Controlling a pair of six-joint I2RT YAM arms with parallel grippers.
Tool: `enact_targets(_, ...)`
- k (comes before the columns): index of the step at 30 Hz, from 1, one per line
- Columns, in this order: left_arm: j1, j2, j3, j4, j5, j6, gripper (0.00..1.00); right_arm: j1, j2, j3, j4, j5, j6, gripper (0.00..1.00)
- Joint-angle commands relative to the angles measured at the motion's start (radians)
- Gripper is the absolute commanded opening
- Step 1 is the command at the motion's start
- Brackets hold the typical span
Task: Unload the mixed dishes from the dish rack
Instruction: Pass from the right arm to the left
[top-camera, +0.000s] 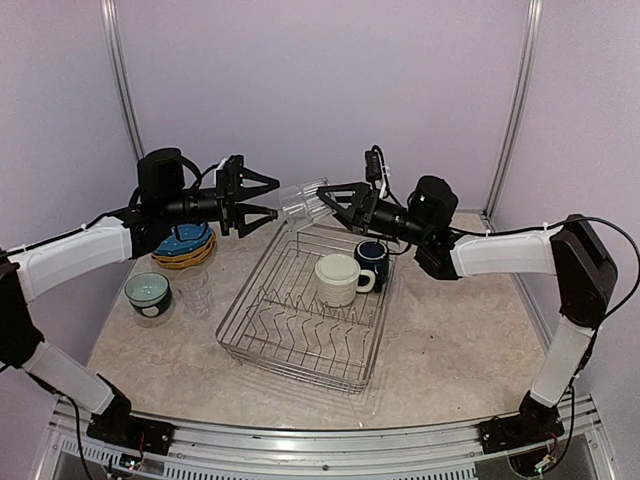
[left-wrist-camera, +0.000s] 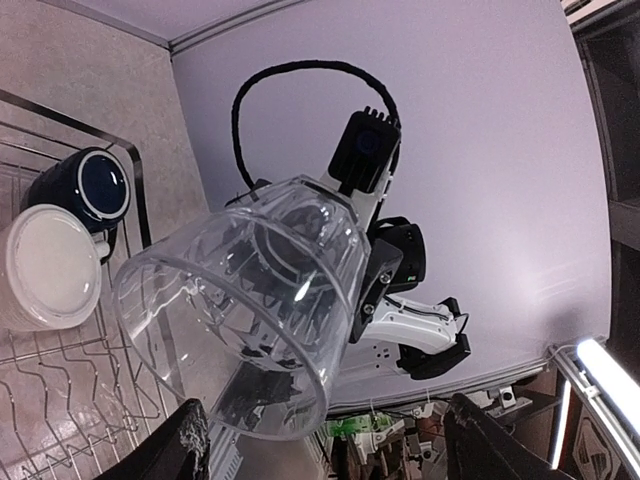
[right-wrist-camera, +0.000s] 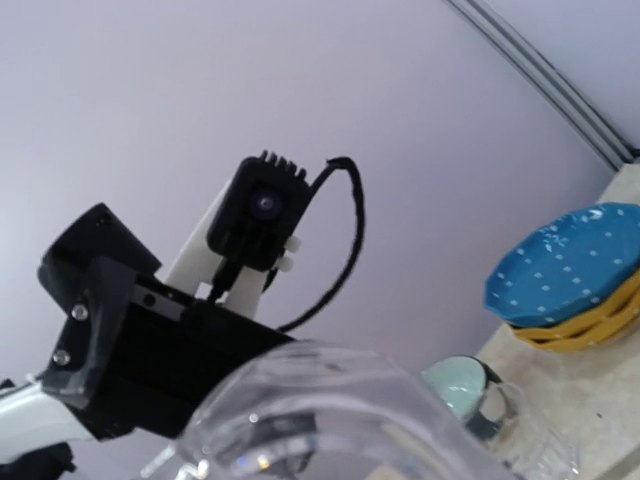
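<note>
Nearest the arm bases, the wire dish rack (top-camera: 290, 322) sits mid-table (top-camera: 455, 345), its front rows of plate tines bare. I count two mugs at its far end: a cream mug (top-camera: 338, 278) and, just beyond and touching it, a dark navy mug (top-camera: 371, 256), both upside down with bases facing the ceiling. Left of the rack, on the table, stand one teal-and-white bowl (top-camera: 148, 293) and one clear glass tumbler (top-camera: 196, 290), just beside each other. Behind them lies a stack of plates (top-camera: 186, 244), one blue speckled plate on top of mustard-yellow ones; I cannot count the yellow ones for certain. Farther back, above the rack's far rim, a second tumbler (top-camera: 300, 199) hangs in the air, tipped on its side. The right gripper (top-camera: 330, 200) is clamped on its base end. That makes two tumblers in all. The glass's mouth points at the left gripper (top-camera: 270, 199), which faces it with jaws spread wide and nothing between them. From the left wrist camera its fingers (left-wrist-camera: 186, 450) frame the glass's rim from below; whether they touch it I cannot tell.
</note>
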Motion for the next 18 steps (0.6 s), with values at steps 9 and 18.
enact_targets(9, -0.061, 0.090, 0.021, 0.292, 0.075, -0.156, 0.44, 0.020, 0.025, -0.001, 0.153, -0.019, 0.062, 0.19)
enact_targets(18, -0.061, 0.093, 0.019, 0.255, 0.067, -0.134, 0.04, 0.023, 0.019, -0.026, 0.133, -0.004, 0.040, 0.30)
